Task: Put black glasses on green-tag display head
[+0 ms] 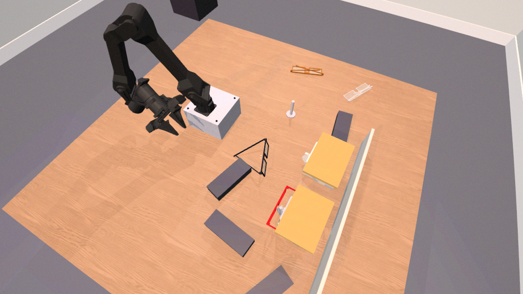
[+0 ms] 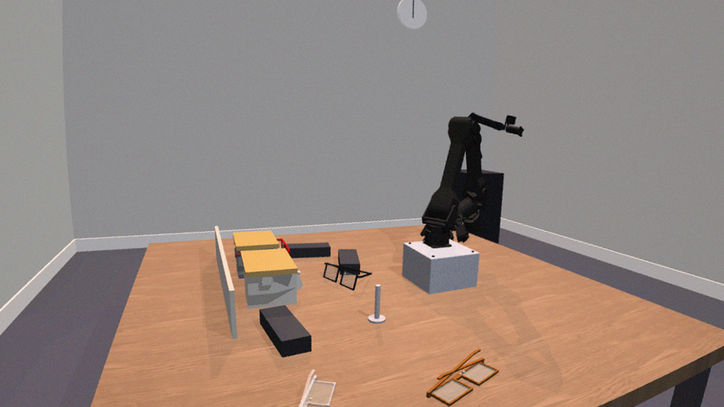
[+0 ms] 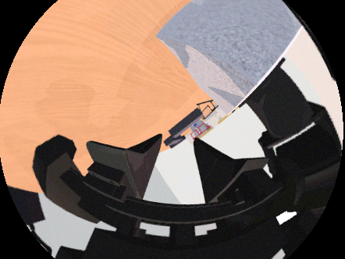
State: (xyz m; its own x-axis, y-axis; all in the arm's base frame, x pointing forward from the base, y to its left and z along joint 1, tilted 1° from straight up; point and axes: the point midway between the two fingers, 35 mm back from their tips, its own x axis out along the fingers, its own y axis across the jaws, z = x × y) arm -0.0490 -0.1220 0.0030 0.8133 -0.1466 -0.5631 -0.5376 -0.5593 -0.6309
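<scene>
Facing yellow-topped stand [image 1: 328, 160] [image 2: 268, 262], black glasses [image 1: 266, 157] [image 2: 341, 269] [image 3: 205, 103], long axis crosswise

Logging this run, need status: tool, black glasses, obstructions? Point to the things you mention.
Tool [image 1: 182, 131] [image 3: 178, 138] part-open, empty, beside base block [image 1: 229, 119] [image 2: 439, 271] [image 3: 234, 43]. Black glasses [image 1: 264, 157] [image 2: 342, 276] on neither head. Dark block [image 1: 229, 178] [image 2: 348, 259] [image 3: 185, 124] crowding one temple.

The table [image 1: 146, 175] [image 2: 522, 355] [image 3: 58, 58] is orange-brown with wavy wood grain. The two head tops are yellow [image 1: 328, 159] [image 2: 269, 262]; the wire glasses [image 1: 279, 201] around one are red, the folded glasses [image 1: 307, 70] [image 2: 440, 388] orange, the arm's block [image 1: 228, 117] [image 2: 451, 273] [image 3: 234, 35] speckled grey-blue.
</scene>
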